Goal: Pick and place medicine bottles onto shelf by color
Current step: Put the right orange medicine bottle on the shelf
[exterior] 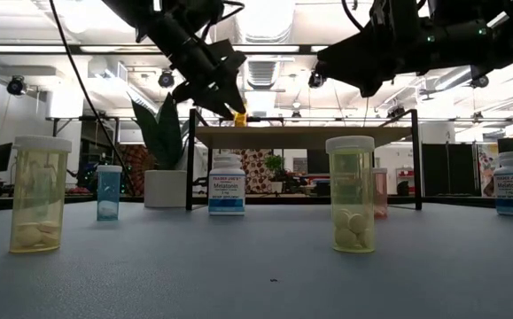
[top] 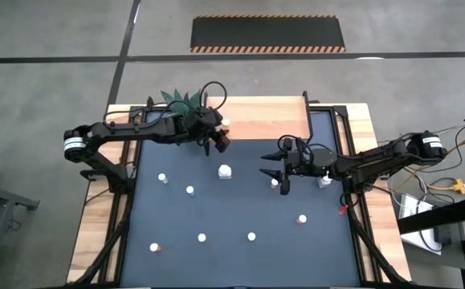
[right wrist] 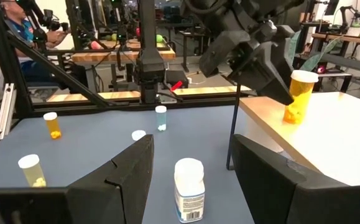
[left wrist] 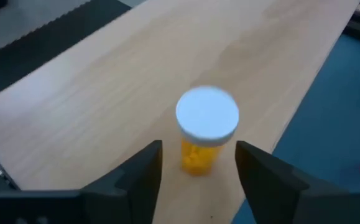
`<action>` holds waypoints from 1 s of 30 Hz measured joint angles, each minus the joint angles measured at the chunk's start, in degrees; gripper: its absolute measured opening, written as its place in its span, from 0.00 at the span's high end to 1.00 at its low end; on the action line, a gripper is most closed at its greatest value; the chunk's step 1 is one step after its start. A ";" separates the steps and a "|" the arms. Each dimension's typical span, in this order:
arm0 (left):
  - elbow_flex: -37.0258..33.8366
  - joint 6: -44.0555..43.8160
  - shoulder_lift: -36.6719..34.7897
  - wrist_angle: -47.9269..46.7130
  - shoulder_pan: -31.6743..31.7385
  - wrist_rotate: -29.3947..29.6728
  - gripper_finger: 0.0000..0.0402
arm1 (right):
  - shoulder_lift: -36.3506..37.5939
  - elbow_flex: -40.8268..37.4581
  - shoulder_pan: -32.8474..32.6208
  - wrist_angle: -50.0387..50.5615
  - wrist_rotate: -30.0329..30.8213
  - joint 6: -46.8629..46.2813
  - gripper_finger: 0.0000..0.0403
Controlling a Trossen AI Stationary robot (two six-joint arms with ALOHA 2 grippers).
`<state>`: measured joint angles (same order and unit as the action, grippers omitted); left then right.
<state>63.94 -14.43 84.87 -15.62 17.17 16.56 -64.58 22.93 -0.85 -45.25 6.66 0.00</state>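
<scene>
An orange medicine bottle (left wrist: 198,155) with a white cap stands upright on the light-wood shelf (top: 268,120), near its left front edge; it also shows in the right wrist view (right wrist: 299,93). My left gripper (left wrist: 198,148) is open just in front of it, one finger on either side, touching nothing. My right gripper (top: 276,178) is open and empty above the blue tabletop, right of centre. A larger white bottle (right wrist: 189,186) stands on the table ahead of its fingers. Several small bottles (top: 189,190) stand scattered on the table.
A green plant (top: 180,104) in a white pot stands at the far left beside the shelf. The shelf's black legs (exterior: 190,159) stand on the table. Small bottles stand near the front edge (top: 201,238) and right of centre (top: 302,217). Another white bottle (top: 324,181) stands under my right arm.
</scene>
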 joint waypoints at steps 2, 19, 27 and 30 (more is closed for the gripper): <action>0.10 0.18 -1.15 -2.91 -0.02 -0.05 0.50 | 0.00 -0.01 0.01 0.10 0.00 -0.06 0.49; -6.66 10.98 -16.37 4.97 -7.74 -0.61 0.55 | -0.04 4.05 0.40 2.99 1.03 4.59 0.69; -15.33 18.87 -21.24 19.98 -11.78 -0.40 0.67 | -6.06 20.71 4.89 21.41 0.64 12.21 0.96; -19.04 21.02 -24.02 24.03 -11.71 -0.12 0.70 | -10.77 27.77 7.96 26.39 -1.39 14.98 0.97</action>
<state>44.90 6.58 60.85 8.41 5.46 16.45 -75.34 50.70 7.12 -18.86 5.26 14.98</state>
